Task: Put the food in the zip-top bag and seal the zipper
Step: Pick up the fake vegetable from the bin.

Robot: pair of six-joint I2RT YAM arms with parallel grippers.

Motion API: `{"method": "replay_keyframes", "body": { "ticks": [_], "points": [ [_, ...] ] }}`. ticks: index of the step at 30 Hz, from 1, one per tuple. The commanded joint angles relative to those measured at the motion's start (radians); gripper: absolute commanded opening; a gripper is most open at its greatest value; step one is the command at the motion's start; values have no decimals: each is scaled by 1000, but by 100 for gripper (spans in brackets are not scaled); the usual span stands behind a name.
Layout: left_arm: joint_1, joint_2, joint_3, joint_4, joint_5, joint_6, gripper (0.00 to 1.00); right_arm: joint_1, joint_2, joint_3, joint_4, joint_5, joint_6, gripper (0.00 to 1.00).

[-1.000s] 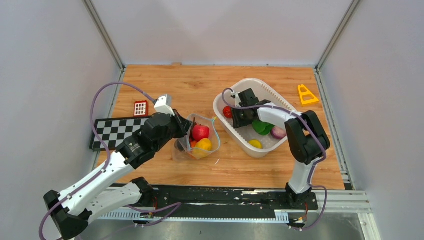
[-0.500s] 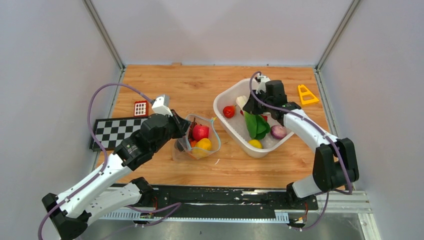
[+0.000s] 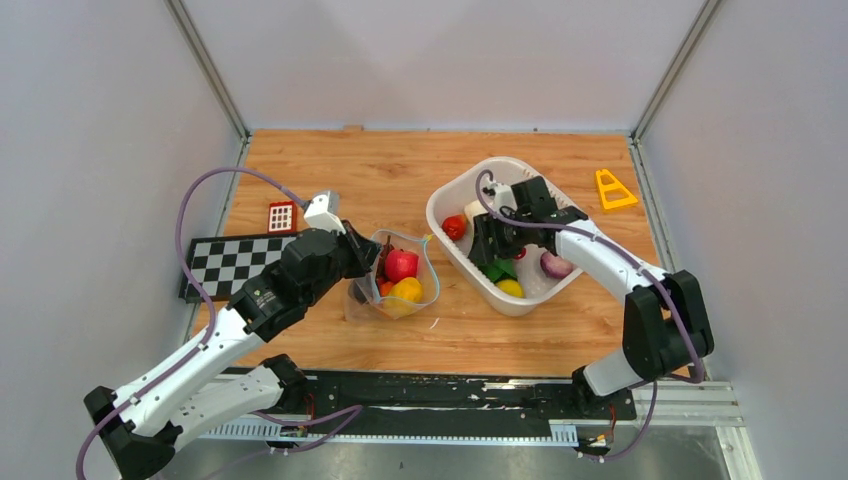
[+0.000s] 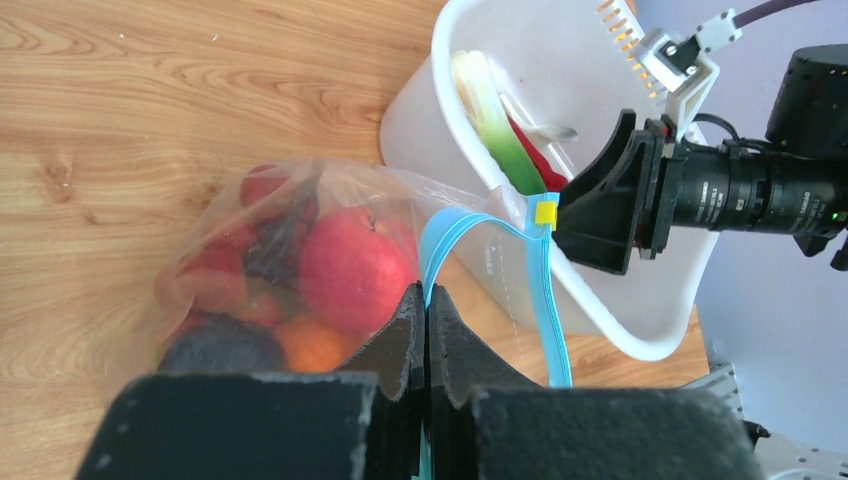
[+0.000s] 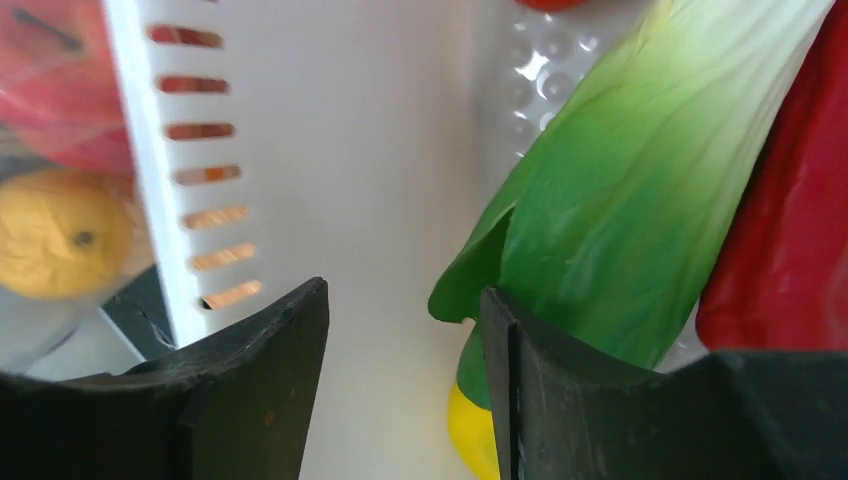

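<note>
- My left claw (image 4: pixel 427 300) is pinched shut on the zipper (image 4: pixel 548 300) at the bottom centre of its wrist view. This props the mouth of the zip-top bag (image 4: pixel 200 250) open toward the white basket (image 4: pixel 420 130).
- The bag sits on the table (image 3: pixel 330 180), left of centre in the top view and just beside the basket. It holds a red apple (image 4: pixel 355 265), an orange tangerine (image 4: pixel 310 345) and a yellow lemon (image 3: pixel 408 290).
- My right claw (image 5: pixel 403 300) hangs inside the basket, fingers apart with nothing between them, beside a green leaf (image 5: pixel 640 200). I judge it is lining up another piece.
- Only the right wrist view shows that empty gap, and only the left wrist view shows the grip on the strip. The top view and the left wrist view each show both arms together.
</note>
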Motion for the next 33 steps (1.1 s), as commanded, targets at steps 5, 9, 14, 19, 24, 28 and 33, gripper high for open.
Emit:
{"method": "replay_keyframes", "body": {
  "ticks": [5,9,14,19,24,28,33],
  "points": [
    [0,-11,2,38,-14,2,0,25,-105,-15,-221,145,-59,60],
    [0,-8,4,38,-13,4,0,27,-118,12,-322,320,-52,61],
    [1,0,6,44,-6,8,0,21,-199,11,-221,477,37,64],
    [1,3,12,40,-5,18,0,-18,-223,39,-76,640,99,74],
    [0,-6,16,26,-16,28,0,-69,-144,87,-11,665,68,74],
    [0,-3,22,15,-31,34,1,-83,-34,76,59,667,15,66],
    [0,21,36,19,-16,44,1,-87,94,69,138,701,-50,60]
  ]
}}
